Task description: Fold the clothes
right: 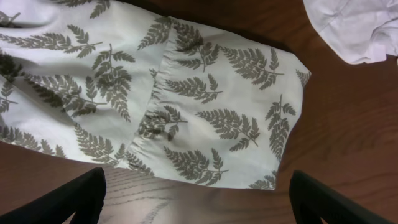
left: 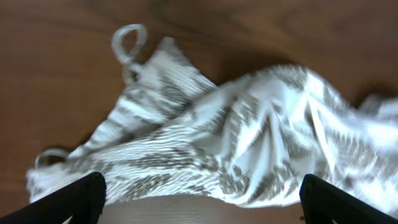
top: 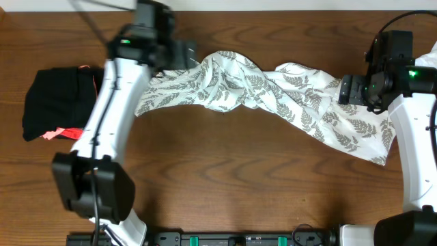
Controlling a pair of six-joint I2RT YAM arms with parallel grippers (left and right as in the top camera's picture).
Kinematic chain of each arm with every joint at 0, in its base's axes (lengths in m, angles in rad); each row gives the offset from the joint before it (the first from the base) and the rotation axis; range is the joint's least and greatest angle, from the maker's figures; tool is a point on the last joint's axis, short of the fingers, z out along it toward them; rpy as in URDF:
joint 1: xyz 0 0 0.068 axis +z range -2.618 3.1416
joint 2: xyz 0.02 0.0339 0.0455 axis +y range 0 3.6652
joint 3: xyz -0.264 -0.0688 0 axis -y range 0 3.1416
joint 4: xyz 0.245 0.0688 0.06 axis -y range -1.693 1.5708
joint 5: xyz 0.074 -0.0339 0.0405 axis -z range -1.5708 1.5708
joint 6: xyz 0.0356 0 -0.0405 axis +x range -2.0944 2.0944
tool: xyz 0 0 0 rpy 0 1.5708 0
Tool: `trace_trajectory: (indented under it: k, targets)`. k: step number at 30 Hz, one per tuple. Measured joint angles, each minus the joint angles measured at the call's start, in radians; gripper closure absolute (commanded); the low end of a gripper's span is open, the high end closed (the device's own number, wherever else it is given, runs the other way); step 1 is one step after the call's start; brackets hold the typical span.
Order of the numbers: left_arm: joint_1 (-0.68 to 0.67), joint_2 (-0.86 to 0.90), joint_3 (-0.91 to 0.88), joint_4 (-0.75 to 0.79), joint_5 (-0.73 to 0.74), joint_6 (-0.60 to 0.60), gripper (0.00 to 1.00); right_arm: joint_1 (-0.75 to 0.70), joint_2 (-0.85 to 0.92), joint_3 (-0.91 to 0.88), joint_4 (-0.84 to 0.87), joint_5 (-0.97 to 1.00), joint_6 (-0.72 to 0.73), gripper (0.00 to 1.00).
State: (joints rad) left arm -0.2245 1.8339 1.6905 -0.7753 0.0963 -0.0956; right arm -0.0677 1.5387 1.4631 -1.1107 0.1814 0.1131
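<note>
A thin white fern-printed dress is laid on the brown wooden table; a plain white cloth is seen apart, upper right.

Fern-print white dress, twisted, stretched across wooden table

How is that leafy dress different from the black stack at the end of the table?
The leafy dress is white with grey-green ferns; the black bundle is black with coral-pink trim. The dress stretches in a long twisted band across the table; the bundle is a compact stack at one end, covering far less. The dress is crumpled and unfolded; the bundle is folded.
</note>
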Motion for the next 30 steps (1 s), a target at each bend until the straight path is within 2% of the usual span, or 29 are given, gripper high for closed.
trace_trajectory:
  k: [3, 9, 19, 25, 30]
  targets:
    - [-0.053, 0.048, 0.000, -0.001, -0.048, 0.113, 0.00, 0.000, 0.000, 0.000, 0.000, -0.003, 0.000, 0.09]
    - [-0.058, 0.177, 0.000, -0.026, -0.095, 0.258, 0.00, 0.000, 0.000, 0.000, 0.000, -0.006, 0.000, 0.08]
    - [-0.058, 0.262, -0.001, -0.073, -0.108, 0.348, 0.02, -0.002, 0.000, 0.000, 0.012, -0.006, 0.000, 0.08]
    - [-0.072, 0.262, -0.001, -0.088, -0.113, 0.373, 0.21, -0.002, -0.001, 0.000, 0.024, -0.006, 0.000, 0.09]
    - [-0.092, 0.262, -0.028, -0.040, -0.116, 0.386, 0.23, -0.002, -0.001, 0.000, 0.020, -0.006, 0.000, 0.09]
